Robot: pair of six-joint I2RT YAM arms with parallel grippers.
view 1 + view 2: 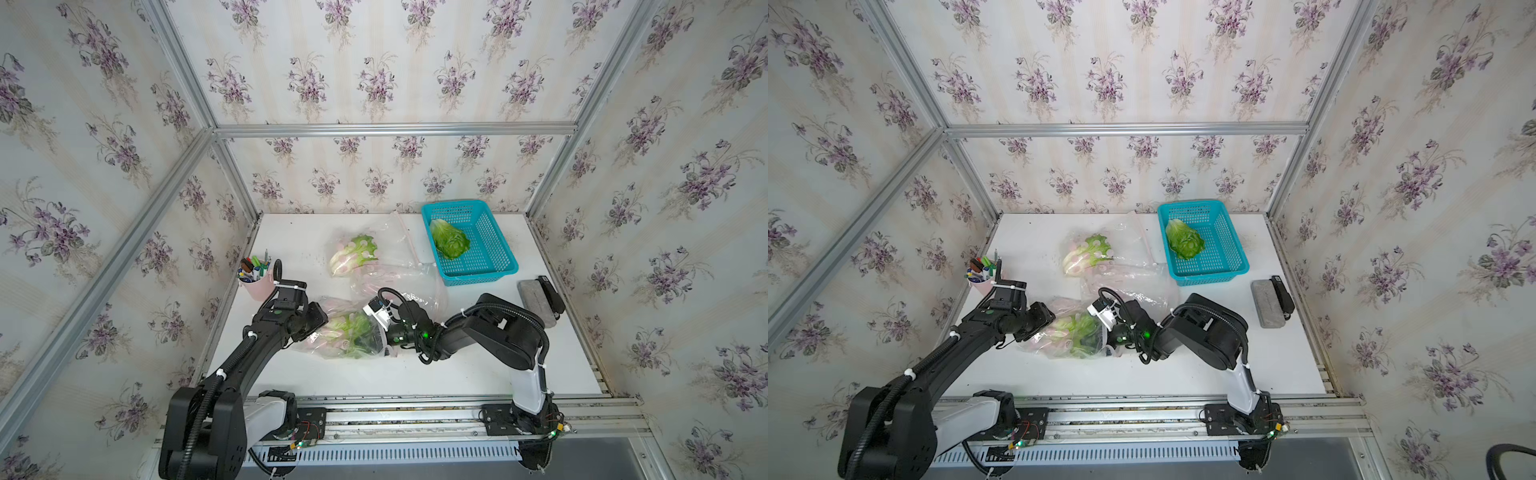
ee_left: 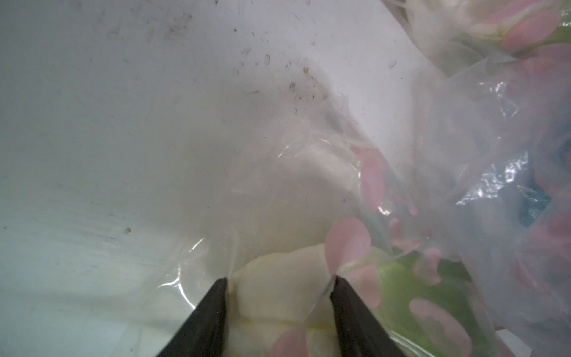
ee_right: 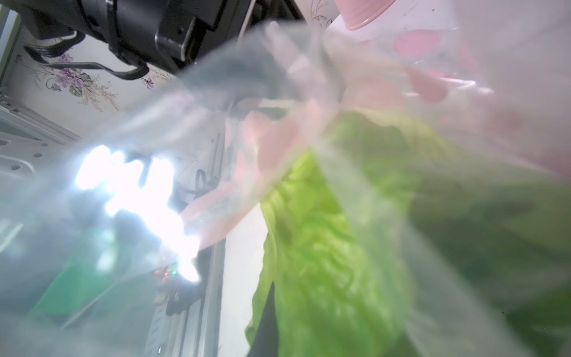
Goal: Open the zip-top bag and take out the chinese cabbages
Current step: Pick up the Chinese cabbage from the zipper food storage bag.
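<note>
Reading the desk as a clock face in the top views, twelve at the back wall. At nine o'clock, by the edge: pink cup of pens. Just toward the centre from it, left end effector, closing through clear film onto the pale base of the near cabbage; in the left wrist view, dark fingers either side of that cream base, film puckered at both tips. Around that cabbage, at eight o'clock, near bag, clear with pink dots, leafy green end pointing to three o'clock. At that leafy end, right end effector, jaws together; film draped close in the right wrist view, whether any is pinched cannot tell. At eleven to twelve o'clock, far bag holding a second cabbage. Between the two bags, near the centre, a flat crumpled bag. At one o'clock, blue basket with a third cabbage lying in it, out of any bag. At three o'clock, grey block touching a black stapler.
</note>
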